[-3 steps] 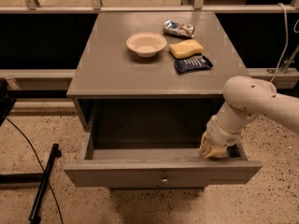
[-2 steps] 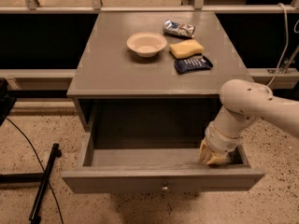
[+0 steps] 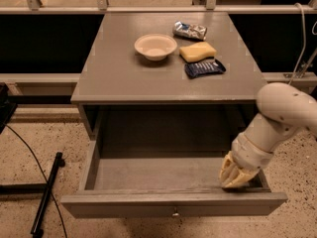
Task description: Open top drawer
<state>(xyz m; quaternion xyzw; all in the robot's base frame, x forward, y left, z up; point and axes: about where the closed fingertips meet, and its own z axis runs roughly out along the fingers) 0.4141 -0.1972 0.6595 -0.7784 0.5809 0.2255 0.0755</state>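
We see the top drawer [image 3: 153, 175] standing well open below the tabletop [image 3: 114, 73], its knob [image 3: 175, 213] facing near. Our gripper [image 3: 237, 175] sits inside its near right corner, against the front panel; whether it is wide or narrow we cannot tell.

Lab-like test space: speckled floor [image 3: 20, 182], railing [image 3: 148, 8], cable [image 3: 302, 33]; gripper [image 3: 237, 176] in top drawer [image 3: 173, 203], front corner.

One bowl [image 3: 155, 46], one sponge [image 3: 197, 51], two packets [image 3: 189, 30] [image 3: 205, 68], one drawer [image 3: 173, 203]
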